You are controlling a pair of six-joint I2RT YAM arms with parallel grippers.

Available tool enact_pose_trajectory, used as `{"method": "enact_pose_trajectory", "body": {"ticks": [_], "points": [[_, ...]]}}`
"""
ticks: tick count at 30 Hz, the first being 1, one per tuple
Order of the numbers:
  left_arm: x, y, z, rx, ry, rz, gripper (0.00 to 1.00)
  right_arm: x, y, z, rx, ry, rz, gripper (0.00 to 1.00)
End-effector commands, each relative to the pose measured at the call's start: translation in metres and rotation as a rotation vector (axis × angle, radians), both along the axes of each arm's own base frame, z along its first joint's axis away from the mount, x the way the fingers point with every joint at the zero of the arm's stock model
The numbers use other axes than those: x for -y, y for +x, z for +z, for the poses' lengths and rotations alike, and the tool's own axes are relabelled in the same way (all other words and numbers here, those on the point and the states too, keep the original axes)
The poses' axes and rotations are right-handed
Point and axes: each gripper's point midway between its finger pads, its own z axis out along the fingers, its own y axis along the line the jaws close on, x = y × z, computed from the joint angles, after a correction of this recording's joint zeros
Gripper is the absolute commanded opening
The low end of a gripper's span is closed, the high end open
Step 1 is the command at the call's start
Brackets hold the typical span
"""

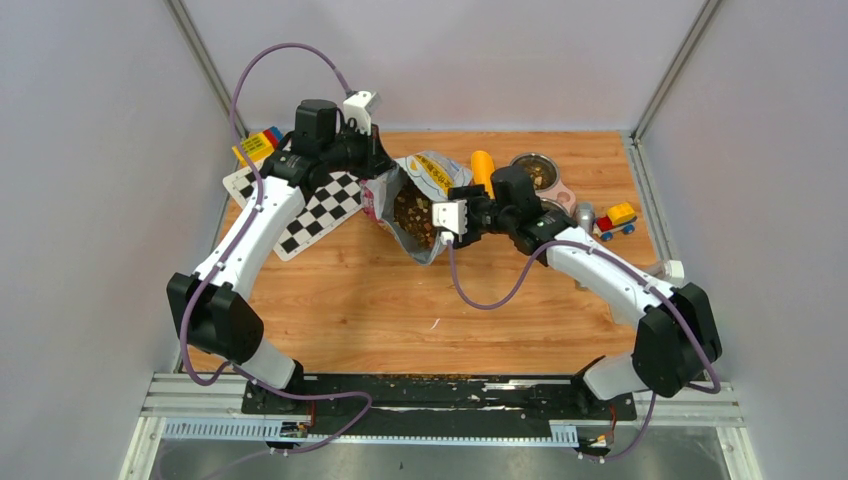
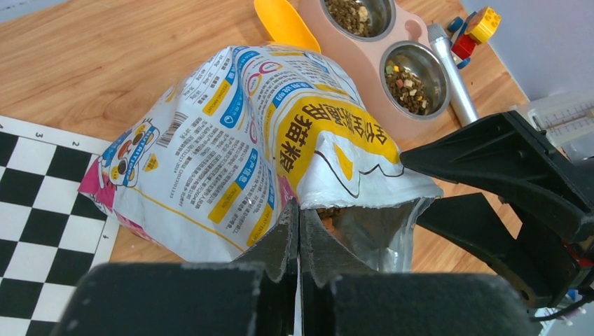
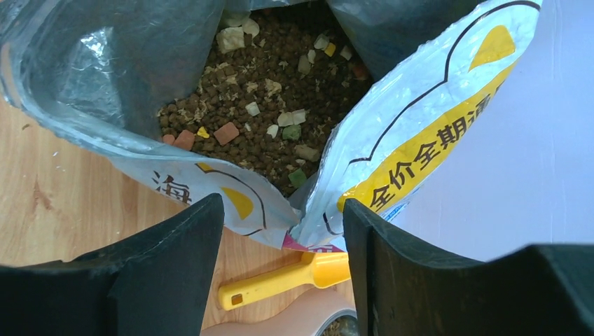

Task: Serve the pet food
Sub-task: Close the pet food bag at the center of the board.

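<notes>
One opened bag (image 1: 428, 172) lies on a wooden table (image 1: 400, 300), its mouth turned toward the near side. Pale grey panels (image 1: 100, 150) close off the table on the left, far and right sides, and metal posts (image 1: 205, 60) stand in the far corners.

We see the left gripper (image 2: 299, 210) with its fingers pressed together, pinching the left edge of the bag's mouth. The right gripper (image 3: 280, 208) is spread at the right side of the mouth, and the bag's corner seam sits between its fingers. We cannot tell whether the foil touches either finger.

Most of the pet food (image 3: 259, 112) is inside the bag. It forms a loose brown heap flecked with pale, green and reddish bits. More of it fills the two steel bowls of a pink feeder (image 2: 354, 59) just right of the bag.

A yellow scoop (image 2: 284, 24) rests between the bag's far end and the feeder. A chessboard mat (image 1: 320, 215) lies flat to the left of the bag, partly under the left arm, and toy blocks (image 1: 258, 145) sit at its far-left corner. Right of the feeder are a silver cylinder (image 1: 585, 213) and a toy car (image 1: 620, 217), close together.

Along the table's near edge, small brown bits are scattered beside the black rail (image 1: 450, 388) that carries the arm bases.
</notes>
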Motion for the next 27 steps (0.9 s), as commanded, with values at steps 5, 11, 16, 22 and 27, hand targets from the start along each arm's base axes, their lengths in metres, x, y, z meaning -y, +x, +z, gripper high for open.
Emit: {"method": "enact_pose_trajectory", "body": {"ticks": [5, 11, 16, 22, 27], "points": [[-0.007, 0.010, 0.015, 0.065, 0.008, 0.019, 0.00, -0.009, 0.013, 0.010, 0.100, -0.009, -0.005, 0.46], [-0.007, 0.010, 0.014, 0.065, 0.011, 0.021, 0.00, -0.009, 0.011, 0.009, 0.117, -0.028, 0.000, 0.17], [-0.007, 0.010, 0.013, 0.062, 0.010, 0.021, 0.00, -0.008, 0.012, 0.011, 0.124, -0.035, -0.005, 0.00], [-0.007, 0.011, 0.013, 0.061, 0.012, 0.021, 0.00, -0.006, 0.014, 0.021, 0.124, -0.016, -0.037, 0.00], [-0.007, 0.010, 0.014, 0.060, 0.014, 0.014, 0.41, -0.003, 0.023, 0.043, 0.098, 0.069, -0.124, 0.00]]}}
